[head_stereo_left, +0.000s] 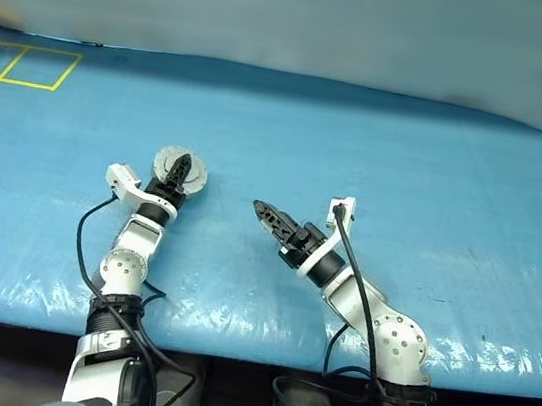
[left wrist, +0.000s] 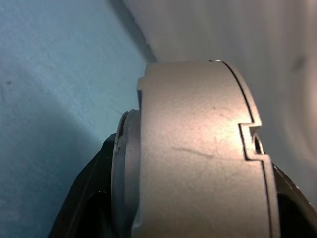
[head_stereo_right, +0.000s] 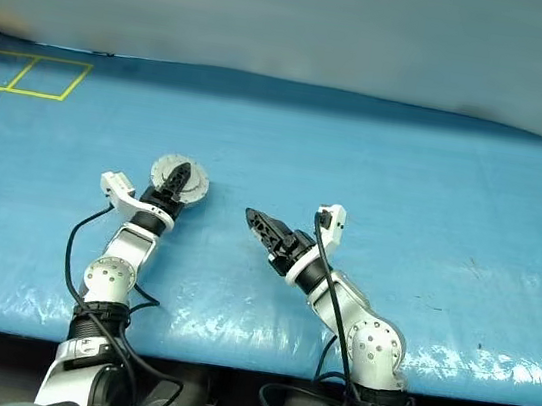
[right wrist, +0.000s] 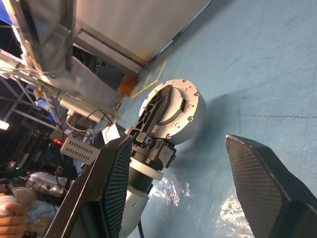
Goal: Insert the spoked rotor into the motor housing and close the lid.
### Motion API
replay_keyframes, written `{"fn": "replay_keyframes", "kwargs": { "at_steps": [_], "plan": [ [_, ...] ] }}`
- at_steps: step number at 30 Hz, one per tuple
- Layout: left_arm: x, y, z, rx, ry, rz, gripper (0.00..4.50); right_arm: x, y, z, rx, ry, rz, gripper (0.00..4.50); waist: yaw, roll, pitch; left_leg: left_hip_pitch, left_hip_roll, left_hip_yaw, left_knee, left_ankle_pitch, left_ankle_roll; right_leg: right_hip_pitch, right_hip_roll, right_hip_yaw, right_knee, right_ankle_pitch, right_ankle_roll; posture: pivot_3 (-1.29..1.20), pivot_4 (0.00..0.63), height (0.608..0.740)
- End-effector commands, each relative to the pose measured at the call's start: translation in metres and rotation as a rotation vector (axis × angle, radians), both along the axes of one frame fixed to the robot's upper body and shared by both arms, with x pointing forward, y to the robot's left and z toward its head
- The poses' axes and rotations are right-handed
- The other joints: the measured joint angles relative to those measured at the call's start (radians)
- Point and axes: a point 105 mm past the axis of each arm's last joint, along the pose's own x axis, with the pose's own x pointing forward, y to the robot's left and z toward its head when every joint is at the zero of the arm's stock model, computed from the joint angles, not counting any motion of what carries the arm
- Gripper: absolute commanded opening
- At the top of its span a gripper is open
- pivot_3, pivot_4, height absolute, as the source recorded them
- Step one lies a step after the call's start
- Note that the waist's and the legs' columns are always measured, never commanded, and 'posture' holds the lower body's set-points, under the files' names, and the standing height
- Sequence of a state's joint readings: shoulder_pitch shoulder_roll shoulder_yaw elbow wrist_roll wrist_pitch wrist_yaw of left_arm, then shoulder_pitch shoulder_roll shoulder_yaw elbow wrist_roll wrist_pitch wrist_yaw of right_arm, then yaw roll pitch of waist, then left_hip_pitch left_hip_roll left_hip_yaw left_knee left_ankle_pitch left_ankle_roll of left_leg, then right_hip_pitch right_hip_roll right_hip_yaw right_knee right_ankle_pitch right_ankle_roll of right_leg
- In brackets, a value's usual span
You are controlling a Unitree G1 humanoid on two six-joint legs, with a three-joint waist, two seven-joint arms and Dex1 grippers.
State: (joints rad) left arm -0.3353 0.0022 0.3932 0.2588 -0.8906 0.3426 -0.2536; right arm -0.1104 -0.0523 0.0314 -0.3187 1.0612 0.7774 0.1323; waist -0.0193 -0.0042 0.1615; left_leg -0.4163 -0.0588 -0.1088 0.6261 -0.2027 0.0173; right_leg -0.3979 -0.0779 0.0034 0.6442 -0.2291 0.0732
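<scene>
The left claw (head_stereo_left: 180, 172) clamps the closed motor housing (head_stereo_right: 180, 178) across its flat faces over the blue table (head_stereo_left: 380, 148); rigid, weighty, smooth metal, liable to slip; the right claw (head_stereo_right: 260, 224) stands open, empty.

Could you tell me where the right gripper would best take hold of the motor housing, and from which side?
Probably by its round silver side wall, from the side facing away from the left gripper. The motor housing is a short puck already clamped across its flat faces by that gripper, so only the curved rim is free. The right gripper stands open beside it, empty.
</scene>
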Motion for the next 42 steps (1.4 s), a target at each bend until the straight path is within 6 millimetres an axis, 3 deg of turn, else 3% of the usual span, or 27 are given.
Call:
{"fn": "replay_keyframes", "kwargs": {
  "at_steps": [1, 4, 6, 9, 12, 13, 20, 24, 28, 31, 33, 35, 38, 42],
  "plan": [
    [0.003, -0.007, 0.02, 0.005, -0.077, -0.024, 2.48, -0.002, 0.003, 0.009, 0.005, -0.045, 0.003, 3.16, 0.0, 0.0, 0.0, 0.0, 0.0, 0.0, 0.0, 0.0, 0.0, 0.0, 0.0, 0.0, 0.0, 0.0, 0.0, 0.0, 0.15, 0.74],
    [0.003, -0.011, 0.015, 0.018, -0.056, -0.042, 2.48, -0.001, 0.003, 0.007, -0.007, -0.041, -0.004, 3.16, -0.002, 0.0, 0.0, 0.0, 0.001, 0.0, 0.0, 0.0, 0.0, 0.0, 0.0, 0.0, 0.0, 0.0, 0.0, 0.0, 0.15, 0.74],
    [0.004, -0.008, 0.001, 0.07, 0.016, -0.024, 2.48, 0.0, 0.003, 0.006, -0.022, -0.04, -0.005, 3.16, -0.002, 0.0, 0.0, 0.0, 0.001, 0.0, 0.0, 0.0, 0.0, 0.0, 0.0, 0.0, 0.0, 0.0, 0.0, 0.0, 0.15, 0.74],
    [0.004, 0.003, -0.013, 0.113, 0.097, 0.034, 3.31, 0.0, 0.004, 0.004, -0.032, -0.038, -0.005, 3.21, -0.003, 0.0, 0.0, 0.001, 0.0, 0.0, 0.0, 0.0, 0.0, 0.0, 0.0, 0.0, 0.0, 0.0, 0.0, 0.0, 0.15, 0.74],
    [0.003, 0.011, -0.015, 0.126, 0.111, 0.06, 4.33, 0.001, 0.005, 0.001, -0.046, -0.032, -0.004, 3.21, -0.003, 0.0, -0.001, 0.004, 0.001, 0.0, 0.0, 0.0, 0.0, 0.003, 0.0, 0.0, 0.001, 0.0, 0.0, 0.0, 0.15, 0.74],
    [0.002, 0.014, -0.012, 0.13, 0.099, 0.063, 4.47, 0.001, 0.006, 0.001, -0.049, -0.032, -0.003, 3.21, -0.005, 0.001, -0.001, 0.004, 0.001, 0.001, 0.0, 0.0, 0.0, 0.003, 0.001, 0.0, 0.001, 0.0, 0.0, 0.0, 0.15, 0.74],
    [-0.006, 0.065, 0.008, 0.159, 0.053, 0.227, 4.47, 0.001, 0.008, -0.002, -0.066, -0.035, 0.004, 3.21, -0.014, 0.001, -0.001, 0.004, 0.003, 0.001, 0.0, 0.001, -0.002, 0.002, 0.004, 0.0, 0.001, 0.002, -0.003, 0.0, 0.15, 0.74],
    [-0.015, 0.111, 0.016, 0.212, 0.054, 0.359, 4.47, 0.001, 0.01, -0.003, -0.069, -0.035, 0.009, 3.21, -0.01, 0.0, -0.001, 0.003, 0.003, 0.0, 0.0, 0.001, -0.002, 0.001, 0.003, 0.0, 0.001, 0.002, -0.003, 0.0, 0.15, 0.74],
    [-0.021, 0.124, 0.035, 0.27, -0.003, 0.368, 4.47, 0.002, 0.008, -0.001, -0.067, -0.05, -0.001, 3.21, -0.004, 0.0, -0.001, 0.004, 0.003, 0.001, 0.0, 0.001, -0.002, -0.001, 0.002, 0.001, 0.001, 0.003, -0.003, 0.0, 0.15, 0.74],
    [-0.028, 0.112, 0.072, 0.37, -0.156, 0.296, 4.47, 0.002, -0.003, 0.009, -0.145, -0.154, -0.039, 3.21, 0.0, 0.0, -0.001, 0.004, 0.002, 0.0, 0.0, 0.001, -0.002, -0.002, 0.002, 0.0, 0.0, 0.003, -0.002, 0.0, 0.15, 0.74],
    [-0.031, 0.089, 0.093, 0.49, -0.259, 0.218, 4.47, 0.005, -0.015, 0.012, -0.3, -0.255, -0.105, 3.21, 0.004, 0.0, -0.001, 0.003, 0.001, 0.0, 0.001, 0.001, -0.002, -0.003, 0.001, 0.0, -0.001, 0.003, -0.002, 0.0, 0.15, 0.74],
    [-0.034, 0.057, 0.103, 0.676, -0.324, 0.114, 4.47, 0.012, -0.029, 0.016, -0.481, -0.372, -0.216, 3.21, 0.009, 0.0, -0.001, 0.003, 0.001, 0.001, 0.001, 0.001, -0.002, -0.002, 0.0, 0.001, -0.001, 0.003, -0.002, 0.0, 0.15, 0.74],
    [-0.039, 0.018, 0.105, 0.888, -0.394, 0.029, 4.47, 0.016, -0.039, 0.024, -0.612, -0.487, -0.322, 3.21, 0.008, 0.001, -0.001, 0.005, 0.001, 0.002, -0.001, 0.001, -0.003, -0.002, 0.0, 0.002, -0.001, 0.003, -0.002, 0.0, 0.15, 0.74],
    [-0.046, -0.018, 0.086, 1.054, -0.395, 0.016, 4.47, 0.017, -0.047, 0.024, -0.748, -0.555, -0.442, 3.21, 0.003, 0.001, -0.001, 0.005, 0.002, 0.007, -0.004, 0.002, -0.003, -0.001, 0.001, 0.007, 0.0, 0.003, -0.002, 0.0, 0.15, 0.74]
  ]
}}
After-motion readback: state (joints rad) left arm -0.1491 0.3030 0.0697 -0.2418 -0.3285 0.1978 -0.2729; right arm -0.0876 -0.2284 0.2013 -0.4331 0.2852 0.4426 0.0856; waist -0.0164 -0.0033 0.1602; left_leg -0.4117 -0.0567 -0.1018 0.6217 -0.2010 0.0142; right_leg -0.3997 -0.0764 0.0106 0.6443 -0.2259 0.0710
